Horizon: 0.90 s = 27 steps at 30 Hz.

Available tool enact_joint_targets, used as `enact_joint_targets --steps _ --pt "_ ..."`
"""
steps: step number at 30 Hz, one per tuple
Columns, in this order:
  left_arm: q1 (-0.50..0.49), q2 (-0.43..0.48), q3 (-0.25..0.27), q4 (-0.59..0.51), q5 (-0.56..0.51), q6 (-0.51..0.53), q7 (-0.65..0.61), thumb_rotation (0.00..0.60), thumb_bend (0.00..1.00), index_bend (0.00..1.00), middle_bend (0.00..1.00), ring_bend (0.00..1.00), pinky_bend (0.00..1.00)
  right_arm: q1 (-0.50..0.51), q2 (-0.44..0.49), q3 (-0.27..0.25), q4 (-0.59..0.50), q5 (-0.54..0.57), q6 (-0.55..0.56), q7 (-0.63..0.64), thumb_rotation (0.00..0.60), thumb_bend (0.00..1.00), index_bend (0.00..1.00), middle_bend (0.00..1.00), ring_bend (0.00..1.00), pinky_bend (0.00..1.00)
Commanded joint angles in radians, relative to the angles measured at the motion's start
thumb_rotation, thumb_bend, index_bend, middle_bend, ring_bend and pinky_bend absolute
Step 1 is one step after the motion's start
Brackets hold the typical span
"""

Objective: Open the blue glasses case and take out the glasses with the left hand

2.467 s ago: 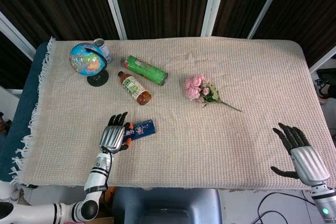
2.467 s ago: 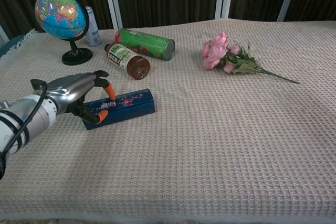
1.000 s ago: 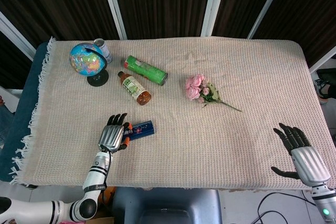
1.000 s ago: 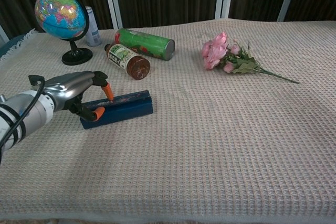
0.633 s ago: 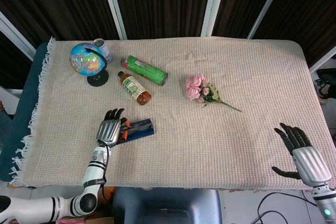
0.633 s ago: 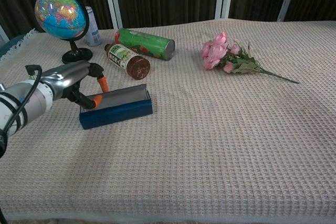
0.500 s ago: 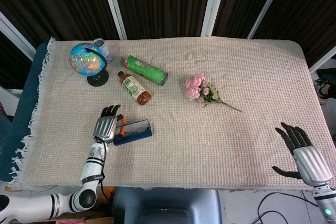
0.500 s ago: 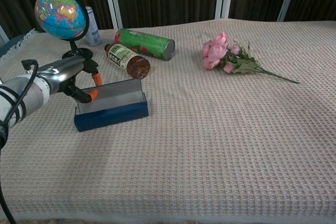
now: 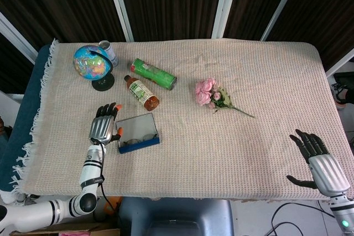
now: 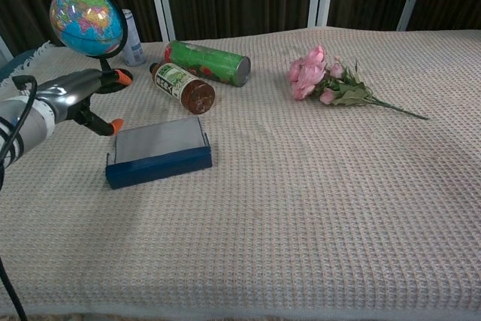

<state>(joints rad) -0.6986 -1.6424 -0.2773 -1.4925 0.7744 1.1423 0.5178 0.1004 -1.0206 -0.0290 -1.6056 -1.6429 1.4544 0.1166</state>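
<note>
So the blue glasses case (image 9: 138, 132) sits open near the table's (image 9: 265, 81) front-left corner, long axis along the front edge. The glasses (image 9: 138, 135) lie inside. Left hand (image 9: 103, 126) hovers just left of it, fingers spread, empty, way nearer than the right hand (image 9: 319, 163).

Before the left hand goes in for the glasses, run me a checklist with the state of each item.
1. Blue glasses case open: ok, lid laid back, inside facing up in the head view.
2. Glasses in the case: ok, lenses faintly show in the head view; the chest view cannot confirm.
3. Left hand free: ok, fingers apart, holding nothing, just left of the case.
4. Path from hand to case: ok, nothing lies between them.
5. Brown bottle clear of the case: ok, apart, behind it.
6. Right hand out of the way: ok, open by the table's front-right corner.
</note>
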Motion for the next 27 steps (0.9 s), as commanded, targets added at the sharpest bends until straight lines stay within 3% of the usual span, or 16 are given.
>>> enact_joint_targets --steps 1,6,11,27 --pt "0.042 0.076 0.058 -0.128 0.072 -0.013 -0.043 0.6 0.45 0.27 0.03 0.0 0.01 -0.001 0.0 0.0 -0.001 0.0 0.001 -0.002 0.6 0.02 0.0 0.0 0.0 0.0" --pt "0.062 0.096 0.114 -0.173 0.122 -0.018 -0.047 0.6 0.57 0.34 0.03 0.0 0.01 -0.002 -0.003 -0.005 -0.001 -0.008 0.002 -0.009 0.6 0.02 0.0 0.0 0.0 0.0" --pt "0.061 0.09 0.127 -0.171 0.122 -0.029 -0.042 0.599 0.62 0.35 0.02 0.0 0.0 -0.002 -0.004 -0.004 -0.002 -0.01 0.003 -0.011 0.6 0.01 0.0 0.0 0.0 0.0" --pt "0.107 0.112 0.222 -0.174 0.19 -0.018 -0.034 0.6 0.66 0.43 0.02 0.0 0.0 -0.005 0.0 -0.005 0.0 -0.013 0.01 0.004 0.6 0.02 0.0 0.0 0.0 0.0"
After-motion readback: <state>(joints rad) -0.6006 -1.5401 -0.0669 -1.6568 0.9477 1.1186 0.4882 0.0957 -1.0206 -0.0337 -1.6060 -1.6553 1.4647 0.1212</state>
